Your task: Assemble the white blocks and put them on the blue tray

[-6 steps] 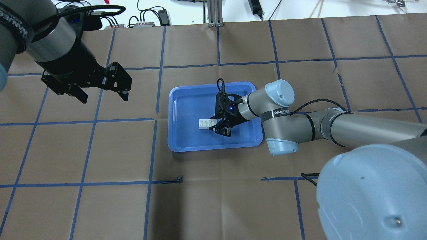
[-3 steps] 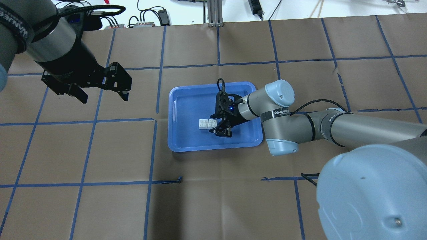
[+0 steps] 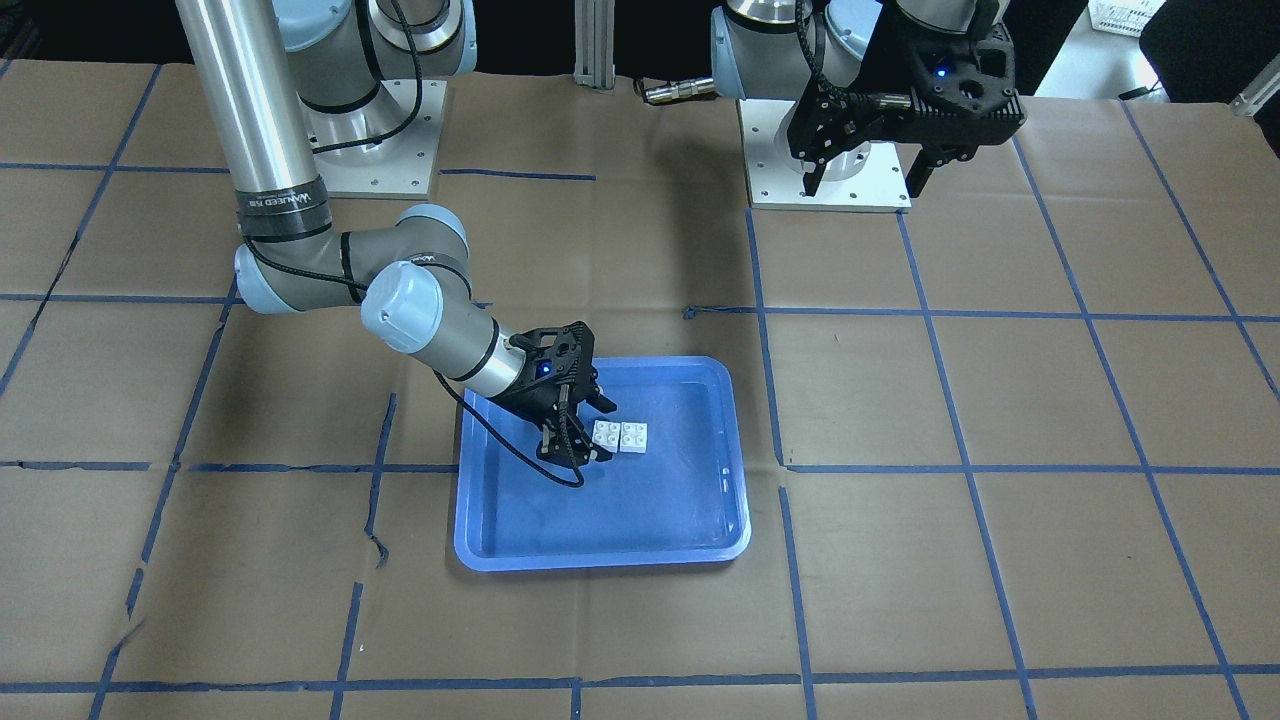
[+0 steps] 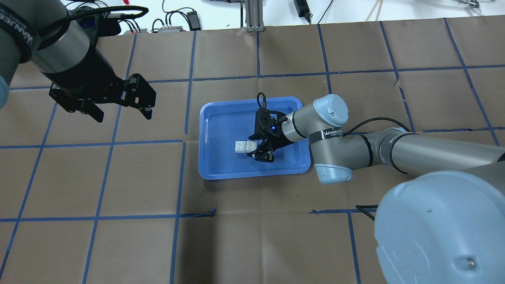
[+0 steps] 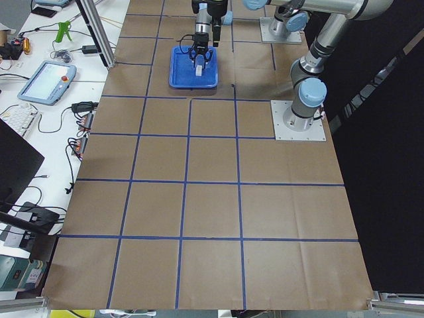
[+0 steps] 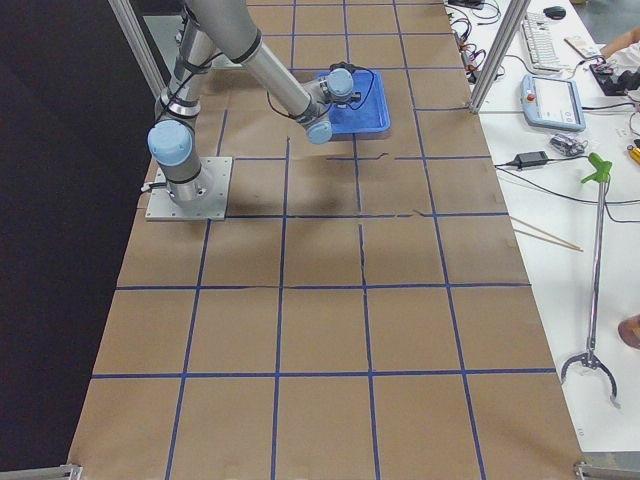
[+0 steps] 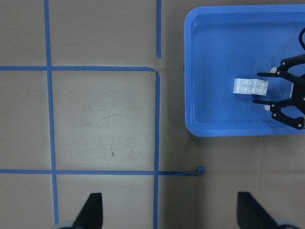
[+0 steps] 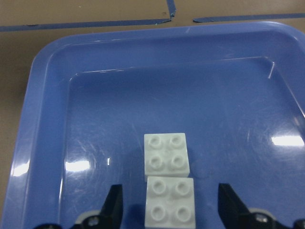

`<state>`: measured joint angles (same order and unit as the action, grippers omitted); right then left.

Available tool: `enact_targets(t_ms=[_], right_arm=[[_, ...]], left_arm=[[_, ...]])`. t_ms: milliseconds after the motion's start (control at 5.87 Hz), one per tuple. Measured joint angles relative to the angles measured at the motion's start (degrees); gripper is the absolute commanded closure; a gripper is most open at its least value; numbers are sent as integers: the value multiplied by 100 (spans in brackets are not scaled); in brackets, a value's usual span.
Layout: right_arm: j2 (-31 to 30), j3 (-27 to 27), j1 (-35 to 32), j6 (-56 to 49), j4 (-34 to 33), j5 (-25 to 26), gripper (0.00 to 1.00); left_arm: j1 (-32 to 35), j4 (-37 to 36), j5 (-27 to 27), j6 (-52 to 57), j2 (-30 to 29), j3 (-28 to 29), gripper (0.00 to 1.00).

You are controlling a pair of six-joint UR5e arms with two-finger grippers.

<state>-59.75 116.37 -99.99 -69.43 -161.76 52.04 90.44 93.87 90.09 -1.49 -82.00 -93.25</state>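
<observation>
Two white blocks (image 4: pixel 244 146) lie joined side by side, studs up, on the floor of the blue tray (image 4: pixel 221 122) at the table's middle. They also show in the front view (image 3: pixel 620 437), the left wrist view (image 7: pixel 251 86) and the right wrist view (image 8: pixel 167 174). My right gripper (image 4: pixel 256 149) is open, low over the tray. Its fingers (image 8: pixel 114 205) straddle the nearer block without touching it. My left gripper (image 4: pixel 123 114) is open and empty, held high over the table left of the tray (image 7: pixel 228 129).
Brown paper with a blue tape grid (image 4: pixel 177 181) covers the table. My right wrist lies over the tray's right rim. A loose tape end (image 4: pixel 213 213) lies on the paper on the robot's side of the tray. Cables (image 4: pixel 173 19) lie at the far edge.
My right gripper's fingers have spread off the white blocks, which now lie flat on the tray. My left arm has not moved.
</observation>
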Motion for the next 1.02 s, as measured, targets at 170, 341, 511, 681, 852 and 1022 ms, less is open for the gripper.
enact_targets(t_ms=[170, 341, 511, 681, 852, 1022], right_arm=[[-108, -122, 33, 180, 100, 46, 0], [-318, -313, 64, 314, 527, 167, 0], [-603, -536, 113, 360, 1270, 358, 0], [-910, -759, 221, 376, 2119, 523, 0], [-1212, -938, 402, 395, 2946, 726, 0], [-1533, -1072, 619, 498, 3791, 1015, 0]], left_arm=[[0, 0, 0, 2, 0, 0, 1], [0, 0, 0, 4, 0, 0, 1], [0, 0, 0, 4, 0, 0, 1], [0, 0, 0, 7, 0, 0, 1], [0, 3, 0, 8, 0, 0, 1], [0, 7, 2, 6, 0, -3, 1]])
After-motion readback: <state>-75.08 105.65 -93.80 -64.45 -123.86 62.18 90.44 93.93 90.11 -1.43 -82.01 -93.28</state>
